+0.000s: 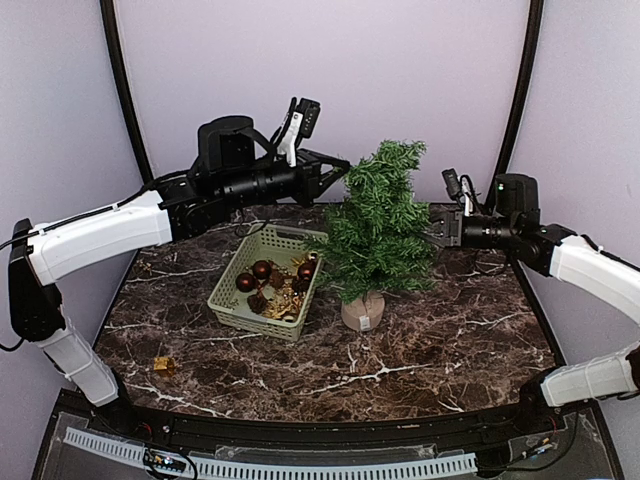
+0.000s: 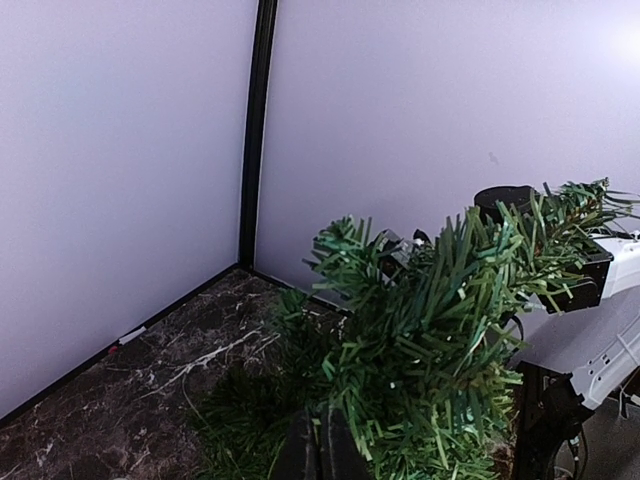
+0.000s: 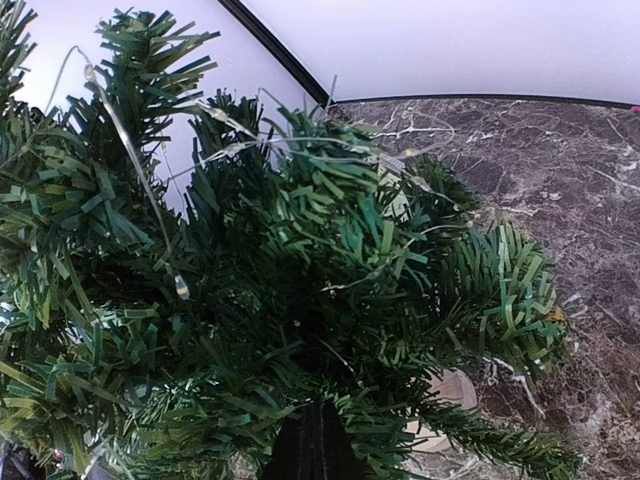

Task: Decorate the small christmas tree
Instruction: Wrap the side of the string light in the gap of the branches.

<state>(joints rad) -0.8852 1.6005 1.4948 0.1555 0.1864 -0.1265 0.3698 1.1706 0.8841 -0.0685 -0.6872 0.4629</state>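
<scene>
Bushy, needle-branched small christmas tree (image 1: 380, 225) stands on veined dark marble table (image 1: 450, 345).

Dark marble table (image 1: 450, 350). Green basket (image 1: 245, 318) sits left of centre, tree (image 1: 380, 225) standing just beside it. Small gold thing (image 1: 163, 365) lies near the front-left corner.

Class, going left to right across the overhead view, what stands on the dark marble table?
Small gold object → pale green plastic basket → small green artificial christmas tree.
</scene>
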